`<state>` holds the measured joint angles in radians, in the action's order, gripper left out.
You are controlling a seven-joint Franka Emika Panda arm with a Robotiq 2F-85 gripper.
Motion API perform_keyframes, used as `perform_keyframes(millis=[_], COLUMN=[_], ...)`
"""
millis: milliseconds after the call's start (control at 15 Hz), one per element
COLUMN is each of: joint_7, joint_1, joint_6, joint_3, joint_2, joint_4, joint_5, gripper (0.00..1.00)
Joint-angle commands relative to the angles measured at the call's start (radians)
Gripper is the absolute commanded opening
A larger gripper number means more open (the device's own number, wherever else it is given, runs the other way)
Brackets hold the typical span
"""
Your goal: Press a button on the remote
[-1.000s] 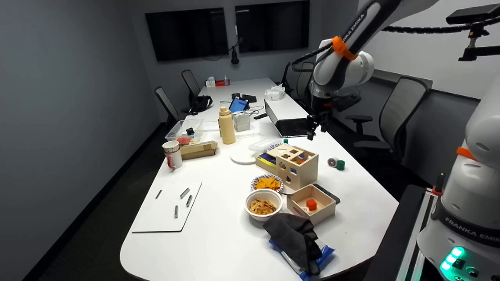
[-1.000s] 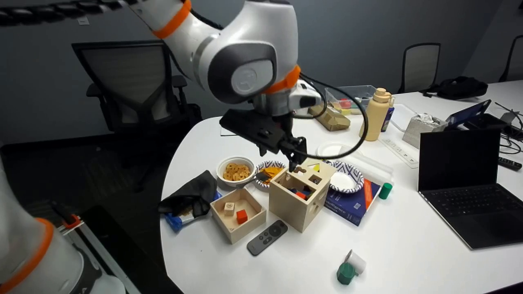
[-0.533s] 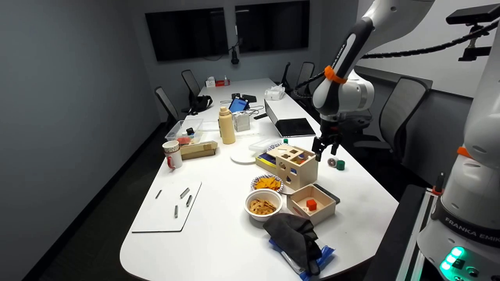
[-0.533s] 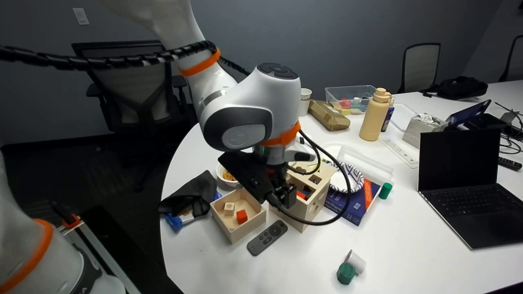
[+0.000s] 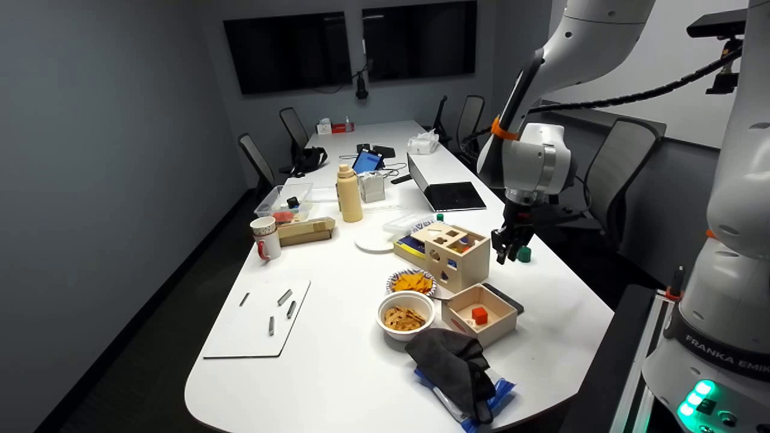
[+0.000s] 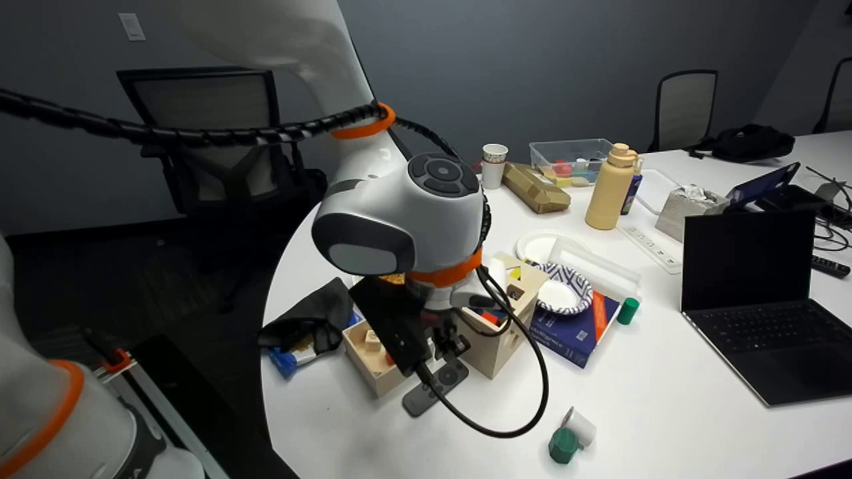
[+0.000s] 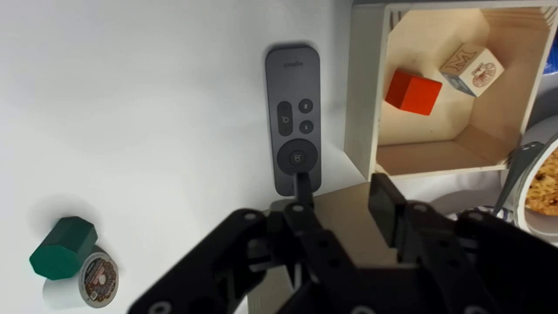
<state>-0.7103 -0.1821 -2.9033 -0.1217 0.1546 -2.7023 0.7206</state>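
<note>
The slim dark remote (image 7: 293, 87) lies flat on the table in the wrist view, its round pad and small buttons facing up. In both exterior views it rests beside the open wooden tray, as a dark strip (image 5: 505, 299) in one and partly covered by the arm's cable (image 6: 418, 400) in the other. My gripper (image 7: 342, 185) hangs above the table by the remote's round-pad end. One finger (image 7: 303, 188) overlaps that end in the wrist view. In an exterior view the gripper (image 5: 506, 259) is clear of the remote. The jaws are partly closed, a gap between them and nothing held.
Right by the remote stand the wooden tray (image 7: 364, 87) with a red block (image 7: 414, 92) and a lettered cube (image 7: 473, 69), and the wooden compartment box (image 5: 475, 264). A green block (image 7: 65, 247) and a white pod (image 7: 99, 279) lie nearby. A laptop (image 6: 745, 266) is farther off.
The arm has come down, lowering my gripper toward the table near the remote. Its fingers stand closer together than before. The remote and the other objects have stayed put.
</note>
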Motion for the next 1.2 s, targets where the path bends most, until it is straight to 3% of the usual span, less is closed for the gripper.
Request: perform_keyframes(millis=[0, 67, 200, 600, 1133], joint_7=[-0.205, -0.248, -0.311, -0.451, -0.529], joint_1=[-0.072, -0.088, -0.115, -0.178, -0.23], joint_6=[-0.022, -0.03, -0.029, -0.057, -0.096], joint_3=[0.069, 0.081, 0.102, 0.169, 0.231], joint_2=[0.09, 0.124, 0.182, 0.351, 0.472], joint_4=[0.07, 0.093, 0.134, 0.24, 0.338], joint_5=[0.208, 0.251, 0.312, 0.43, 0.485], gripper=[0.1, 0.04, 0.0, 0.0, 0.0])
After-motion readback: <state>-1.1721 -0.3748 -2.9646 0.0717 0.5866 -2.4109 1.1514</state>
